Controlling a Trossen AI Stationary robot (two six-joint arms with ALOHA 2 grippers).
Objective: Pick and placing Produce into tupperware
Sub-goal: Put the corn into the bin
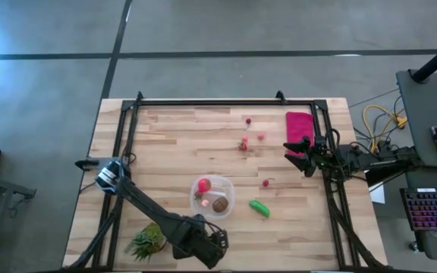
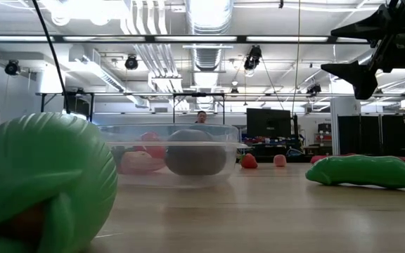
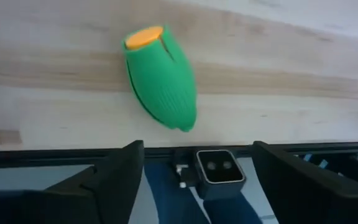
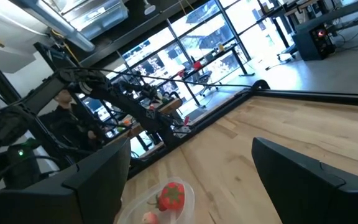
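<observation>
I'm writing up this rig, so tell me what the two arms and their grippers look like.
Both arms are dark, nearly black, with jointed segments. The left arm has a silvery-white joint with a blue spot near its base. Each gripper, left and right, has two flat, black, angular fingers.

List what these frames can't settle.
- High view: the left hand covers the corn; only the left wrist view shows it whole.
- Low view: corn cut off by the edge, too close.
- Tupperware: contents blurred behind its wall in the low view.
- Berries: too small to identify.

No readable text or labels.
</observation>
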